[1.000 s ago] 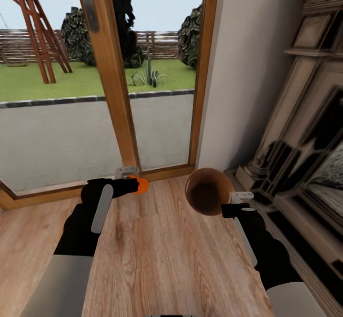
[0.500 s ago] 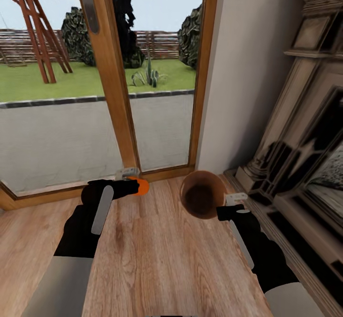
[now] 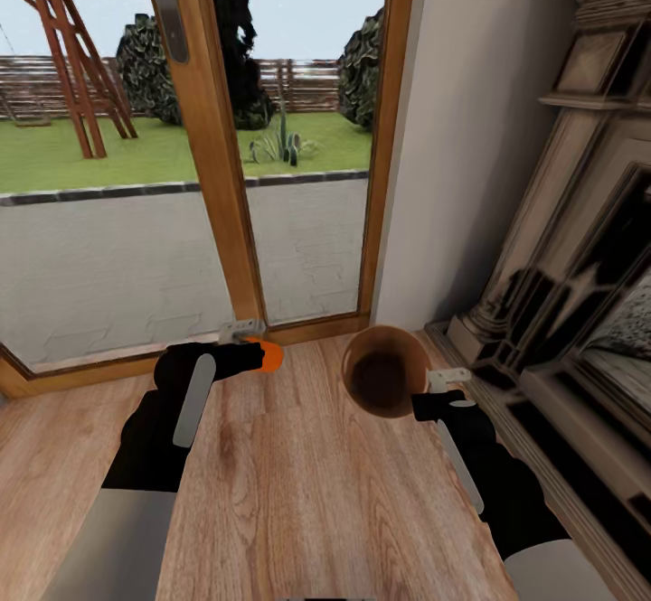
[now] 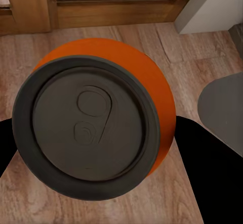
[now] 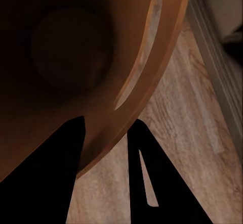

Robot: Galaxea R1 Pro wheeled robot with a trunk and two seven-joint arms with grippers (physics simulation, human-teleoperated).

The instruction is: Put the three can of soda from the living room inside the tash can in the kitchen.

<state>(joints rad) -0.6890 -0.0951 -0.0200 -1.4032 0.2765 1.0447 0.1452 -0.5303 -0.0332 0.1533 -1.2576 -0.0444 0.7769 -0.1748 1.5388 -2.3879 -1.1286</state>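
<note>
1. Head view: the left gripper pinches the orange can low over the wood floor, just in front of the glass door. The right gripper holds the bin by its rim, with the open mouth turned up toward the camera. The can and the bin are near each other but apart, with bare floor between them. My guess is that the step is to drop the can in the bin. To do it well, bring the can right over the dark middle of the bin before letting go, and keep the bin steady. A carved grey fireplace stands close on the right, so don't bump it.

2. Left wrist view: the can is round and smooth, bright orange on the side, with a flat dark grey top and a ring pull. The fingers press on its two sides, so they are closed on it.

3. Right wrist view: the bin is a round wooden cup shape, brown and darker deep inside, with a thin curved rim. The two fingers sit one inside and one outside the wall — a pinch on the rim.
</note>
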